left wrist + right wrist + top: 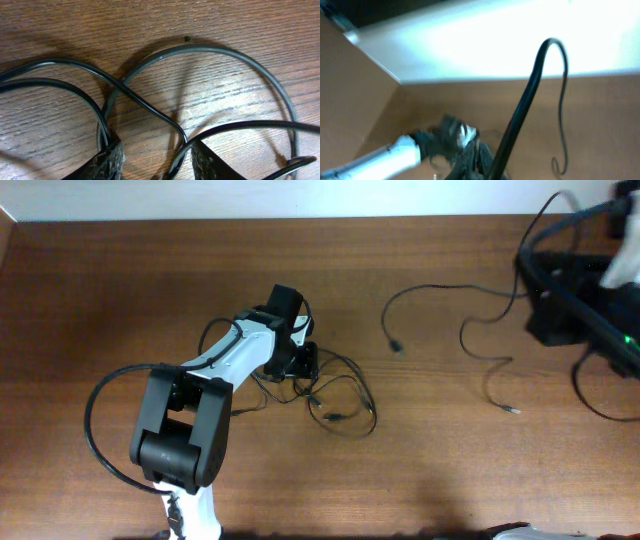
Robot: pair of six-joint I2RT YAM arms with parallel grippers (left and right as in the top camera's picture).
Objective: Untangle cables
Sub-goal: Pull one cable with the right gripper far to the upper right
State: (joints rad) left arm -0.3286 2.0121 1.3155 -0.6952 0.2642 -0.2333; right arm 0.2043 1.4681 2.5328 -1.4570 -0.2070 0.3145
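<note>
Cables [332,412] lie loosely tangled at mid-table [120,280], directly under the left gripper [156,160]. Its jaws stand apart, with strands looping into the gap between them. The right arm [580,310] sits well apart at the far corner, its jaw state unreadable. The left arm is plainly nearer.

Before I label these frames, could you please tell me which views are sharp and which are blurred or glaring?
Overhead: evenly lit and sharp on the table, though the right arm at the edge smears. Left wrist: crisp close-up, and the cables throw soft shadows. Right wrist: motion-blurred throughout, with the wall blown out white.
</note>
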